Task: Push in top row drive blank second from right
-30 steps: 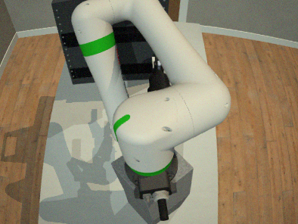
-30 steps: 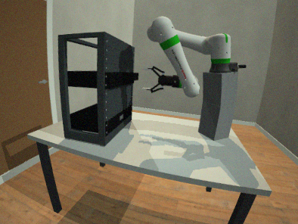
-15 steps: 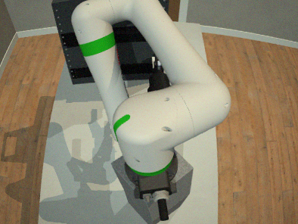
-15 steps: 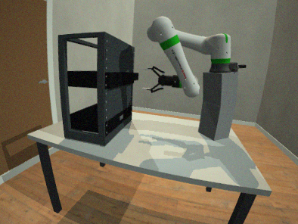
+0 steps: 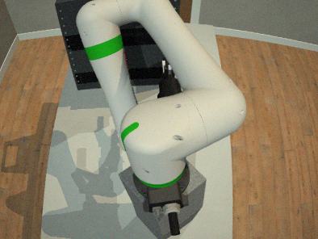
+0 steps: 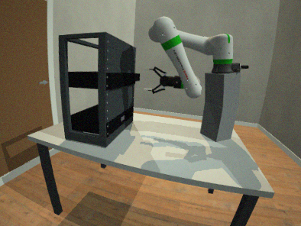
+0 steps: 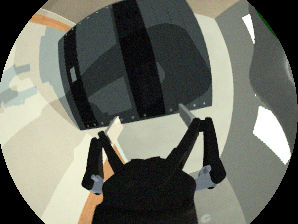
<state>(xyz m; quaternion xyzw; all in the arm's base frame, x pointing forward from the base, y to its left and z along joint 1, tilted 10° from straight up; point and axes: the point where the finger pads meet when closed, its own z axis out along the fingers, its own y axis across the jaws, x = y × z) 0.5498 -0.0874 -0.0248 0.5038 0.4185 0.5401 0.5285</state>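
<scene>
Lining up my claw (image 6: 151,80), fingers spread w/ nothing held, just short of the rack (image 6: 102,88) front; next, I'd judge, a slow straight push on the target blank.

The claw (image 6: 152,80) hangs spread wide and empty in the air, its fingertips aimed at the dark rack (image 6: 102,88) just beside it, apart from it. Below it lies the counter (image 6: 214,173); behind it stands the grey pedestal (image 6: 218,111).
</scene>
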